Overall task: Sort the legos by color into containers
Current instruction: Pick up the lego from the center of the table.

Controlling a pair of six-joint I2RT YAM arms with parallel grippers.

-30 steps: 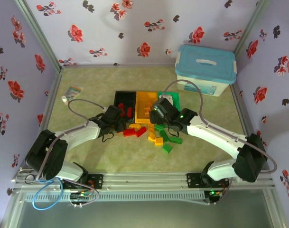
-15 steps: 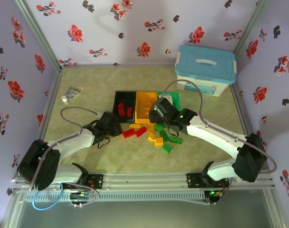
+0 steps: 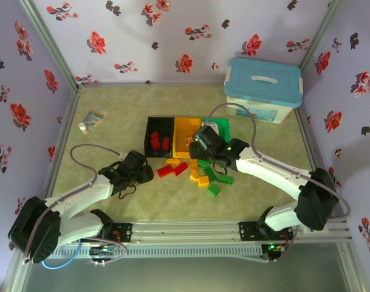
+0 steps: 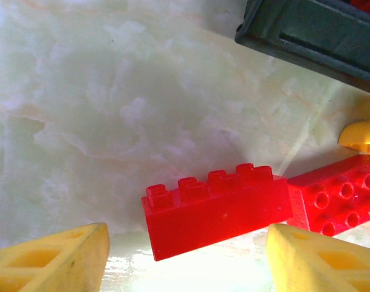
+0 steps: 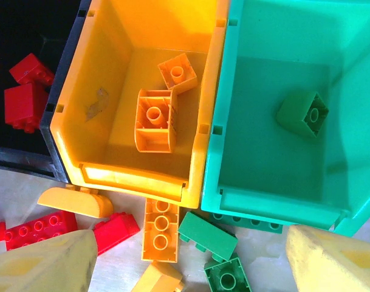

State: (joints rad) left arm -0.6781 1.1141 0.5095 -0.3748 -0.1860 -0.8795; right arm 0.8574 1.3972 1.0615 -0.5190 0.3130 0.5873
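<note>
Left tool (image 3: 147, 174): pulled back from black bin (image 3: 160, 135); spread apart, red brick (image 4: 216, 210) just ahead.
Right tool (image 5: 188, 258): apart, empty.
Black bin: cropped in left wrist view.

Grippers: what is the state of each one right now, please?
Left gripper: open, holding nothing; a red brick lies on the table just ahead.
Right gripper: open, holding nothing.

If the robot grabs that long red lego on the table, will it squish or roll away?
Probably neither. The long red lego looks like hard, shiny plastic, so it should stay stiff but may be slippery. Its flat sides and square corners suggest sliding, not rolling.
</note>
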